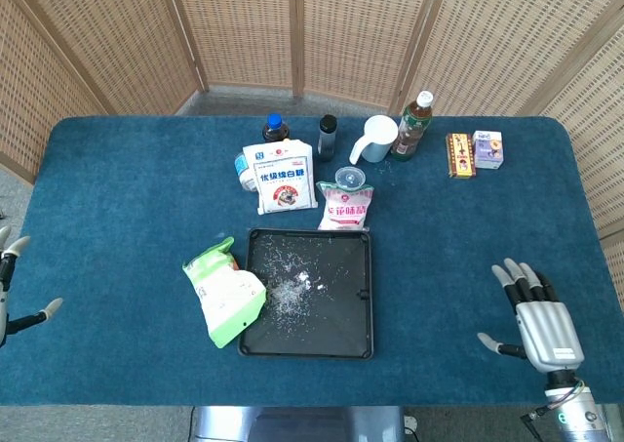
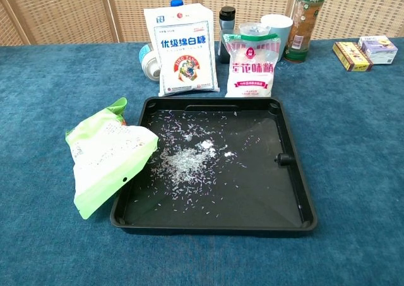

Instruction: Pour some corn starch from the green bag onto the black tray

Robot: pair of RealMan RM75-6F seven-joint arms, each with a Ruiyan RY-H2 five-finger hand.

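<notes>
The green corn starch bag [image 1: 224, 291] [image 2: 104, 153] lies tipped over, leaning on the left rim of the black tray [image 1: 356, 337] [image 2: 297, 172]. White powder and flakes are scattered in the tray's middle. No hand touches the bag. My left hand [image 1: 8, 286] shows only at the far left edge of the head view, fingers spread, holding nothing. My right hand [image 1: 541, 323] hovers over the table's front right, palm down, fingers apart and empty. Neither hand appears in the chest view.
Behind the tray stand a white sugar bag [image 1: 280, 174], a pink-labelled bag [image 1: 347, 206], a dark bottle [image 1: 275, 128], a black shaker [image 1: 327, 137], a white pitcher [image 1: 374, 138], a tea bottle [image 1: 413, 125] and small boxes [image 1: 475, 151].
</notes>
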